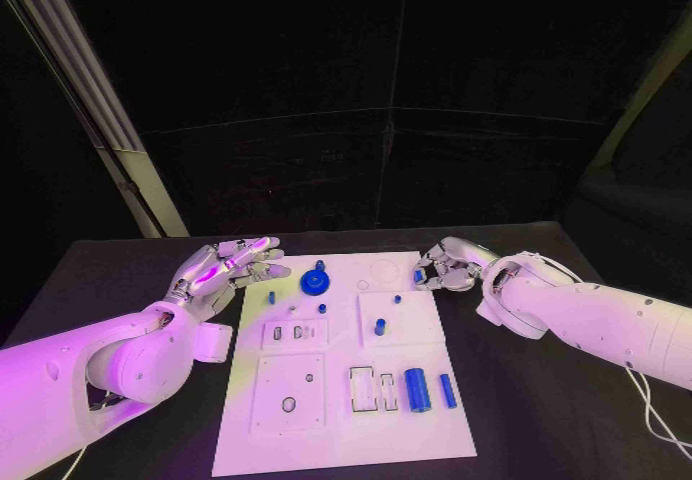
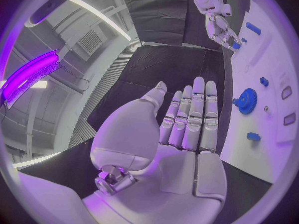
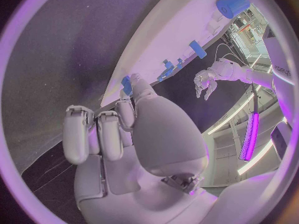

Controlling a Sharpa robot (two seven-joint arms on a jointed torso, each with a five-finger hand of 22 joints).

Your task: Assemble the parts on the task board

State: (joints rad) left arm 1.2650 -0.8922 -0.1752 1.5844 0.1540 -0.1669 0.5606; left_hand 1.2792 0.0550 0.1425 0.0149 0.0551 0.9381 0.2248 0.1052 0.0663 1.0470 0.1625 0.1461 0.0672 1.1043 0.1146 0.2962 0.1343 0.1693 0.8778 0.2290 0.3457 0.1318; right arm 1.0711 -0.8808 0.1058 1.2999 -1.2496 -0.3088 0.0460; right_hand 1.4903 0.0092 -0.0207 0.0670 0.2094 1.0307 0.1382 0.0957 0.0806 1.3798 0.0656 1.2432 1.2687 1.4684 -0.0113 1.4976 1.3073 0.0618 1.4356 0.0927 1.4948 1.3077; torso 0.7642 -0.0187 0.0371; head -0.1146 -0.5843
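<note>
The white task board (image 1: 346, 420) lies in the middle of the table. My right hand (image 1: 453, 268) hovers at the board's far right edge and pinches a small blue part (image 1: 420, 276) between thumb and finger; the right wrist view shows that part (image 3: 127, 84) at the thumb tip. My left hand (image 1: 231, 266) hangs flat beside the board's far left corner with its fingers (image 2: 193, 114) stretched out and nothing in it. A blue gear (image 1: 317, 281) stands on the board just right of the left hand and appears in the left wrist view too (image 2: 247, 100).
Small blue pegs (image 1: 379, 326) and a blue block (image 1: 274, 297) sit on the board's far half. Two blue cylinders (image 1: 417, 388) lie side by side near the front right, next to rectangular slots (image 1: 364, 388). Black table (image 1: 548, 420) surrounds the board.
</note>
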